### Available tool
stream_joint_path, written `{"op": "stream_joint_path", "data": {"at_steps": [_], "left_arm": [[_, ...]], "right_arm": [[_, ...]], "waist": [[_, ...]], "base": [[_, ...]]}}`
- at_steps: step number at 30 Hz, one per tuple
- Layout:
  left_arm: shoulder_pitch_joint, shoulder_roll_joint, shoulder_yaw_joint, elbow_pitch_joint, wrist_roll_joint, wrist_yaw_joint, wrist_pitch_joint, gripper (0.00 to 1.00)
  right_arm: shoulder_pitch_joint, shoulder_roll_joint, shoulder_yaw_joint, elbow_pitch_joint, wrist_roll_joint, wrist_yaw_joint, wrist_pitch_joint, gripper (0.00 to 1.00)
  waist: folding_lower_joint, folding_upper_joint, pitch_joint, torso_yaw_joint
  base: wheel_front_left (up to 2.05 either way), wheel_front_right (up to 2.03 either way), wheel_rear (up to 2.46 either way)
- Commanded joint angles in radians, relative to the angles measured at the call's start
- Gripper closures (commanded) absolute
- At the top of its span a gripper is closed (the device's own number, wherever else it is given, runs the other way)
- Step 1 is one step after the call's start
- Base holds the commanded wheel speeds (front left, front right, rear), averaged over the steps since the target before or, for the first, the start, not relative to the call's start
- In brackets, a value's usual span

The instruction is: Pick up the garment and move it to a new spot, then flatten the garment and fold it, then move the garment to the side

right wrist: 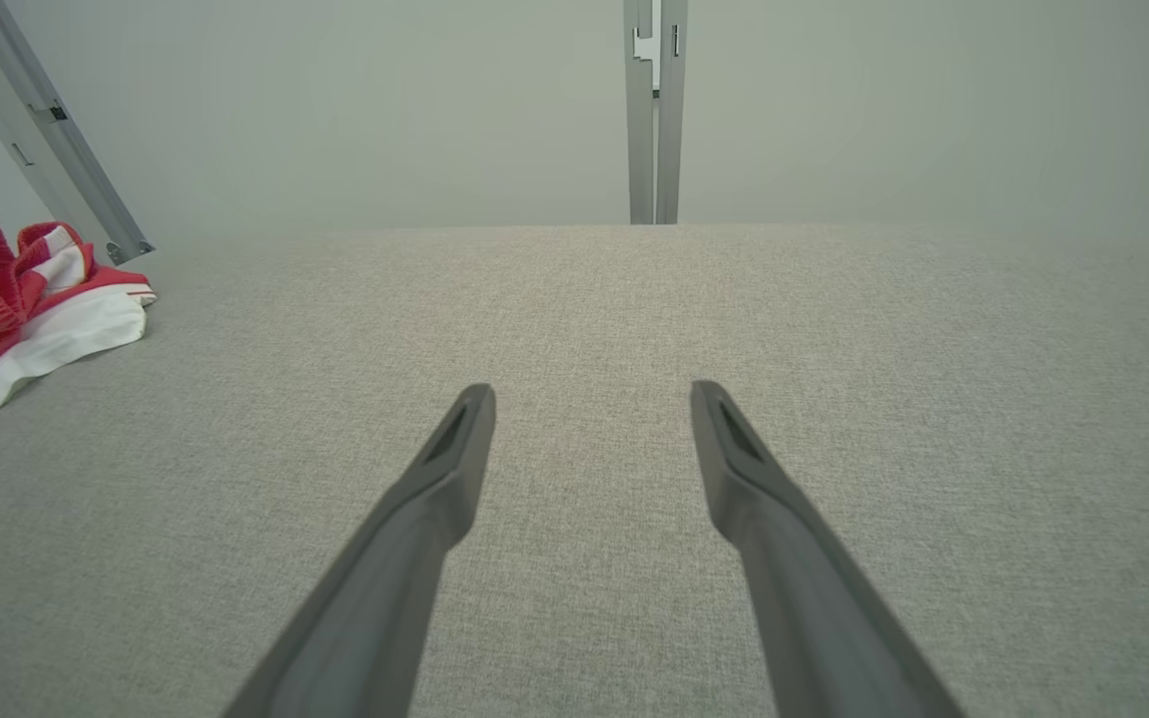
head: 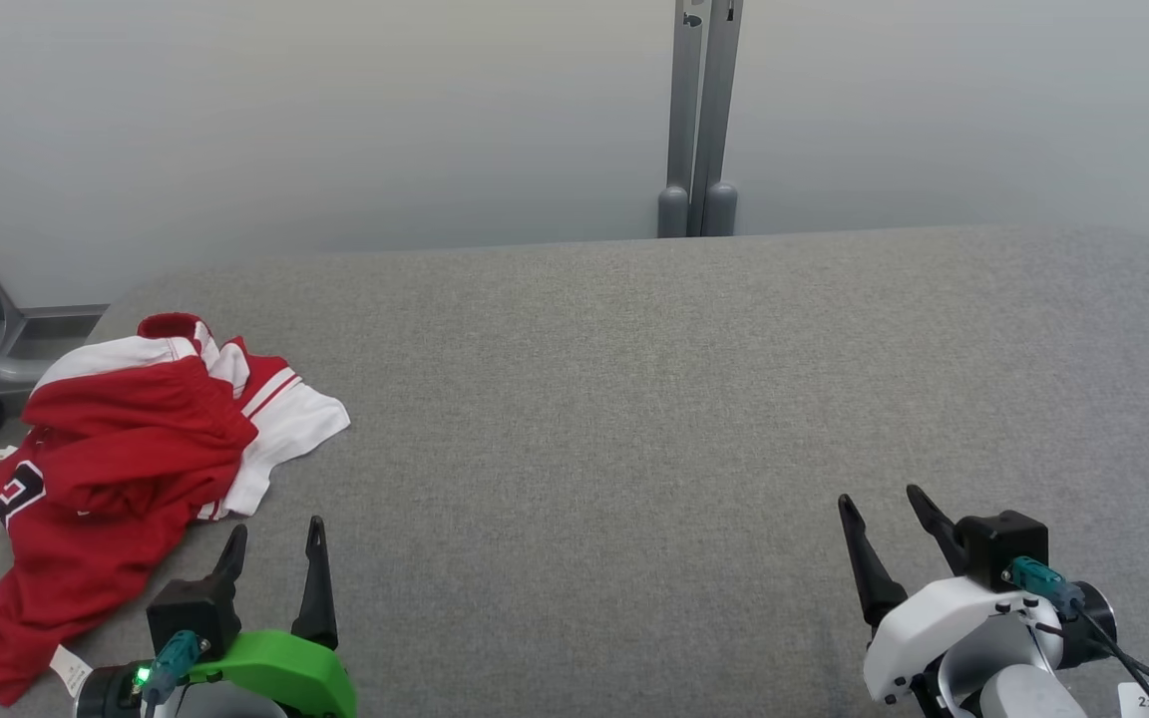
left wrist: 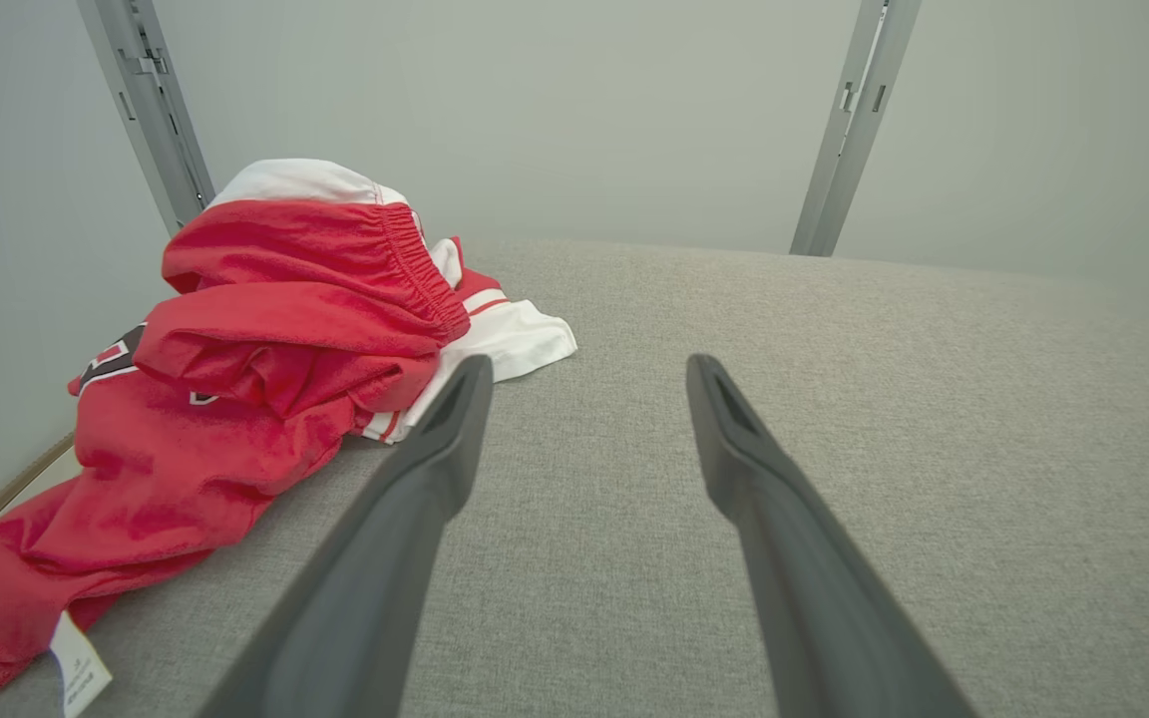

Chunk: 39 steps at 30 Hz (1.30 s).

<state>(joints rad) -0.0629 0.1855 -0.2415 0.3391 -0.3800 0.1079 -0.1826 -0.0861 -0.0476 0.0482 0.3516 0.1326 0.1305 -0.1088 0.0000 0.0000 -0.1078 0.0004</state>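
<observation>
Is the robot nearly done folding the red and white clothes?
Not yet, nothing looks started. Done: nothing; the garment lies crumpled at the left edge of the grey table. In hand: nothing; the left claw is open just beside it, and the right claw is open over bare table. Left: pick it up, move it, flatten, fold, set aside.

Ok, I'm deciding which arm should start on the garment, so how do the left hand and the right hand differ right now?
The left hand sits on a green wrist shell; the right hand sits on a white wrist shell. The left hand is close beside the crumpled red-and-white garment; the right hand is far from it, over the bare grey surface. Both are open and empty, with long dark fingers.
</observation>
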Motion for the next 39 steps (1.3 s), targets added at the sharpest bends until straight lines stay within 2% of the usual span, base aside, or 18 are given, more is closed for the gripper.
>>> {"op": "stream_joint_path", "data": {"at_steps": [1,21,27,39], "left_arm": [[-0.008,0.011,-0.004,0.003,0.019,0.008,-0.008,0.00],[-0.016,0.018,-0.012,0.007,-0.001,0.012,-0.012,0.00],[-0.010,0.021,-0.019,0.012,-0.004,0.011,-0.009,0.00],[0.007,0.047,-0.022,-0.008,-0.012,0.018,0.016,0.00]], "right_arm": [[-0.009,-0.005,0.003,0.004,-0.023,0.000,-0.010,0.00],[-0.009,-0.004,0.008,0.010,-0.021,0.000,-0.017,0.00],[0.002,-0.004,0.007,0.006,-0.018,0.000,-0.017,0.00],[0.004,-0.004,0.026,0.020,0.013,0.000,-0.033,0.00]], "waist": [[0.0000,0.0000,-0.001,0.000],[0.0000,0.0000,0.001,0.022],[0.0000,0.0000,0.001,0.078],[0.0000,0.0000,-0.011,0.259]], "base": [[0.00,0.00,0.00],[0.00,0.00,0.00],[0.00,0.00,0.00],[0.00,0.00,0.00]]}}
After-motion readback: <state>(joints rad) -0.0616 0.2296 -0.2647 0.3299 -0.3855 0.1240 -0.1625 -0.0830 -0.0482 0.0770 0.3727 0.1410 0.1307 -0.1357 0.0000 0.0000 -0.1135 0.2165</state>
